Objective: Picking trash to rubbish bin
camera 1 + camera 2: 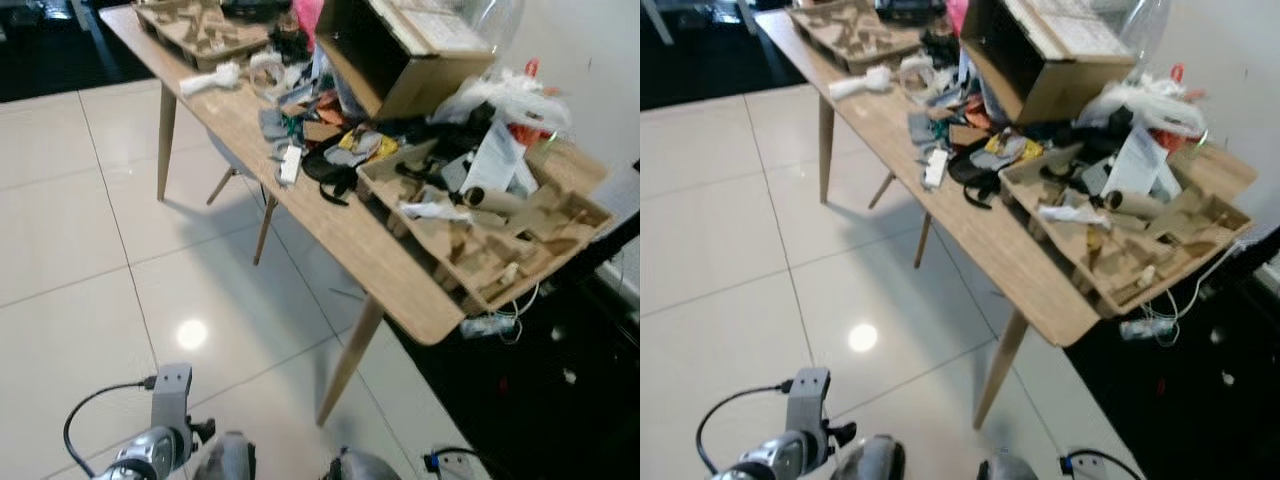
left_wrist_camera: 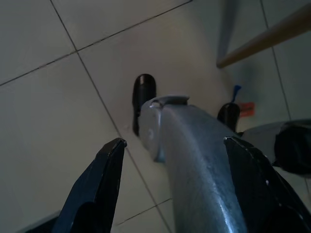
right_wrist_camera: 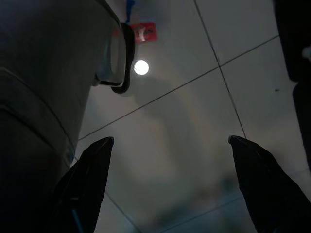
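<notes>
A long wooden table [image 1: 335, 240] stands ahead, running away to the upper left, piled with trash. On it are a tipped cardboard box [image 1: 420, 85], white plastic bags [image 1: 505, 95], a moulded cardboard tray [image 1: 500, 250] holding paper and a cardboard tube [image 1: 490, 198], a crumpled white piece [image 1: 212, 78] and a second tray [image 1: 200, 35] at the far end. My left arm [image 1: 150, 450] hangs low at my side. The left gripper [image 2: 175, 141] is open above the floor tiles beside my own leg. The right gripper [image 3: 170, 140] is open too, over bare tiles, holding nothing.
Glossy white floor tiles [image 1: 90, 250] spread to the left of the table. Slanted table legs [image 1: 350, 360] and chair legs [image 1: 225, 185] stand underneath. Right of the table lies a dark floor area with cables [image 1: 490, 325]. A red tag [image 3: 144, 32] lies near my foot.
</notes>
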